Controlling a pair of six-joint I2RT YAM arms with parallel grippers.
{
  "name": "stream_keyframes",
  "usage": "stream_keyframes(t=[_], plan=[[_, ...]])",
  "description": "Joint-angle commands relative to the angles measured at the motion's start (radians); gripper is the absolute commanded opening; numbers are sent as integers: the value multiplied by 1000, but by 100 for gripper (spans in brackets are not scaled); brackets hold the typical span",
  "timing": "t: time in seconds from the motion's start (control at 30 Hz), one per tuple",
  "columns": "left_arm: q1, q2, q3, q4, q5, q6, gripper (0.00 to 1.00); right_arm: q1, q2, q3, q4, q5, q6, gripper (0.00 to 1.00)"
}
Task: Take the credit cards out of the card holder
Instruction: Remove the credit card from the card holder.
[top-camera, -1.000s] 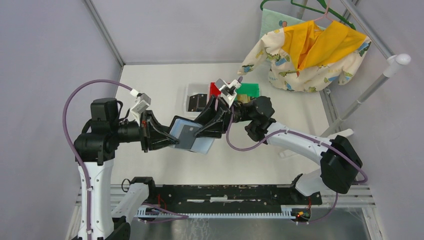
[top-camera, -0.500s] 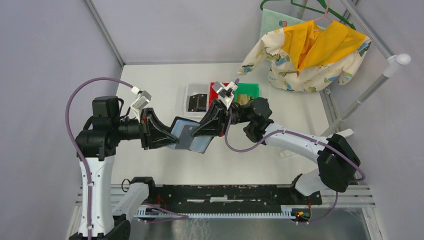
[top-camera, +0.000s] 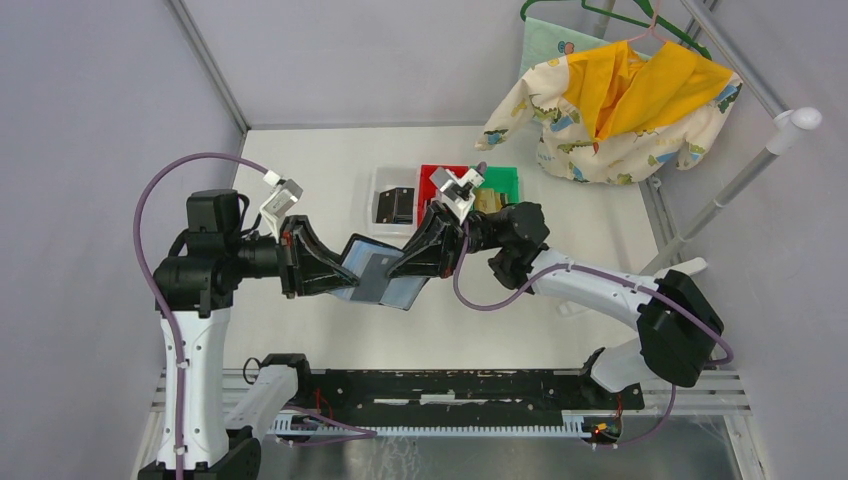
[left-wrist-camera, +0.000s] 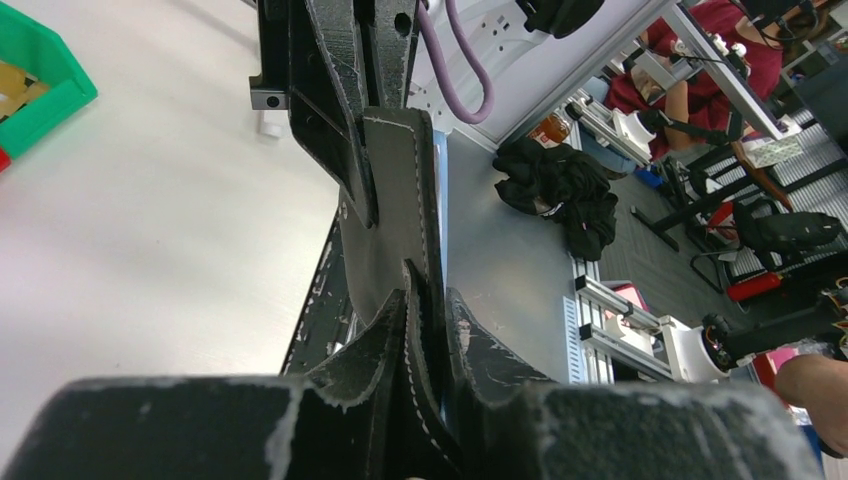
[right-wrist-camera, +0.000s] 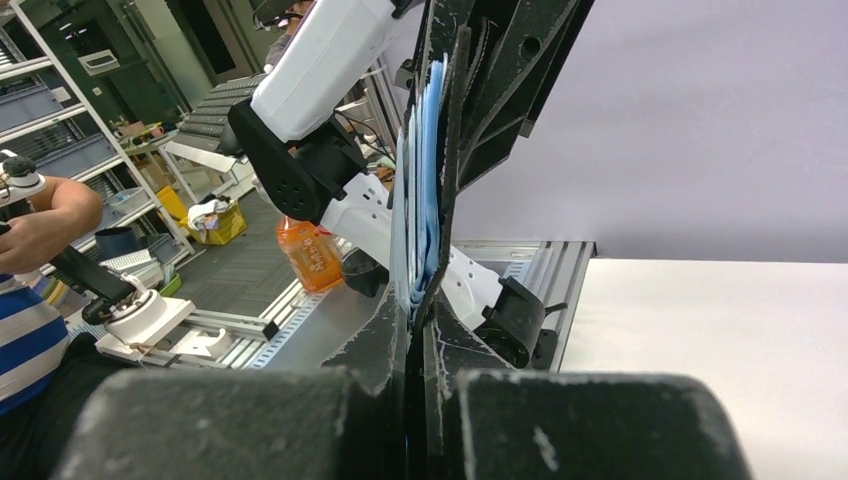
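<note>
**Supervisor:** Position of the card holder?

**Inspector:** The card holder (top-camera: 381, 277) is held clear of the table (top-camera: 300, 170) between the two arms, folded open with its blue-grey lining upward. A dark grey panel lies across the lining. I cannot tell whether it is a card or a flap.

**Supervisor:** Claws?

**Inspector:** The left claw (top-camera: 338, 270) is pinching the holder's left edge, and its wrist view shows the fingers (left-wrist-camera: 372, 355) pressed on stitched black leather. The right claw (top-camera: 408, 264) is pinching the opposite edge, closed over the blue lining in its own view. I cannot tell whether it grips a card alone.

**Supervisor:** Step in hand?

**Inspector:** Extraction, in my judgement. The things in the bins are not clearly credit cards: black wallet-like items in the white bin (top-camera: 378, 182) and bulky tan ones (top-camera: 489, 199) in the green bin (top-camera: 508, 178).

**Supervisor:** Next move?

**Inspector:** The left claw should hold the holder fast while the right draws straight along the pocket, away from the left. A skewed pull risks jamming the card or dragging the holder free
</note>
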Motion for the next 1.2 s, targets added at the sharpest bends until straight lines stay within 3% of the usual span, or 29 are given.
stream_keyframes(t=[0.0, 0.3, 0.47, 0.53, 0.8, 1.17], plan=[[-2, -4, 34, 35, 165, -57, 15, -1, -33, -17, 60, -27, 8, 0], [-2, -3, 44, 44, 180, -67, 22, -1, -27, -5, 62, -32, 16, 0], [-2, -6, 44, 43, 177, -64, 42, -1, -26, -1, 58, -30, 21, 0], [-2, -8, 49, 44, 172, -65, 43, -1, -27, 0, 54, -30, 23, 0], [-2, -23, 41, 57, 10, -50, 32, -1, -33, 1, 57, -23, 29, 0], [-2, -18, 35, 84, 8, -81, 23, 0, -37, -16, 137, -29, 65, 0]])
